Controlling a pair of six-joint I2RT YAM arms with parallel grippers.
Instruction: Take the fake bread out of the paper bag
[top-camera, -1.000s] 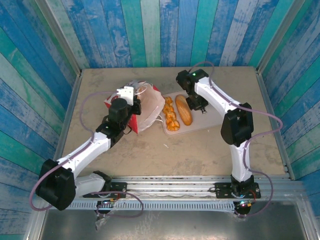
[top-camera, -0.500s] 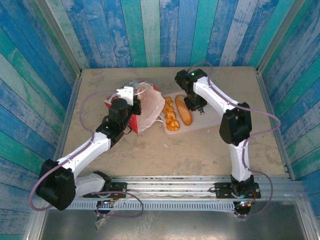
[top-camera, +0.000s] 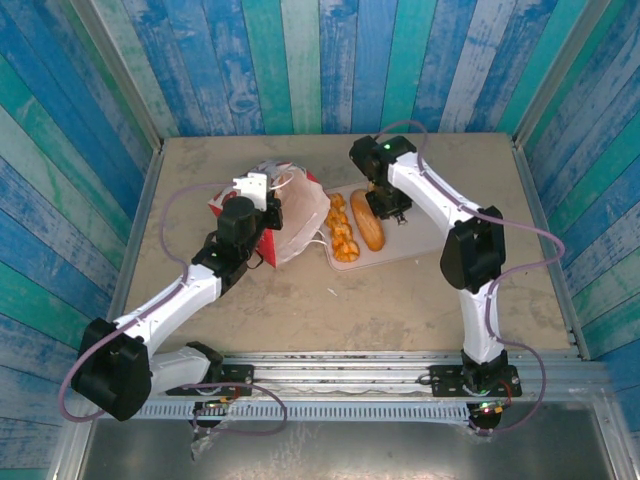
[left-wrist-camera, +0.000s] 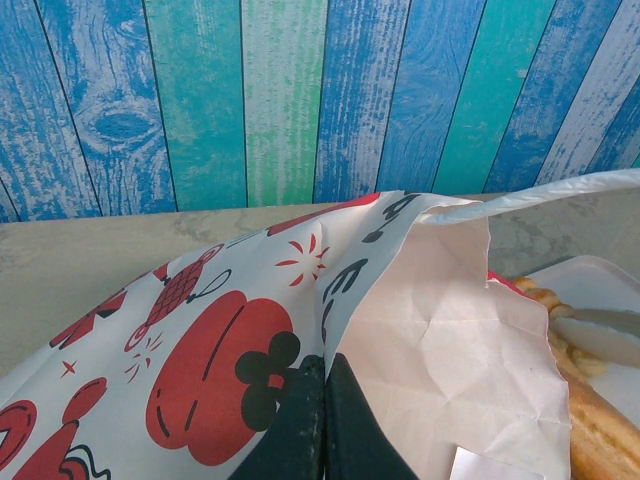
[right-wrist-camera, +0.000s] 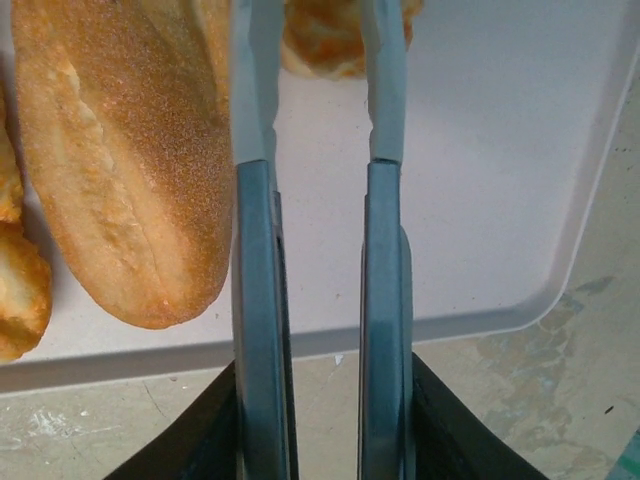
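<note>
We find the left gripper (left-wrist-camera: 323, 378) clamped on the paper bag (left-wrist-camera: 200, 320), arm outstretched. The right gripper (right-wrist-camera: 318, 50) hangs slightly parted, empty, arm folded.

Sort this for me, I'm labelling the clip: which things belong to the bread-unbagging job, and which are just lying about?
Job: white paper bag with red food prints; golden oblong toy loaf; small orange toy pastries.
Lying about: pale flat tray under the bread.

A scuffed, sandy table (top-camera: 400, 300) carries a red-and-white paper bag (top-camera: 295, 225) left of centre, and a pale tray (top-camera: 405, 245) just beside it.
</note>
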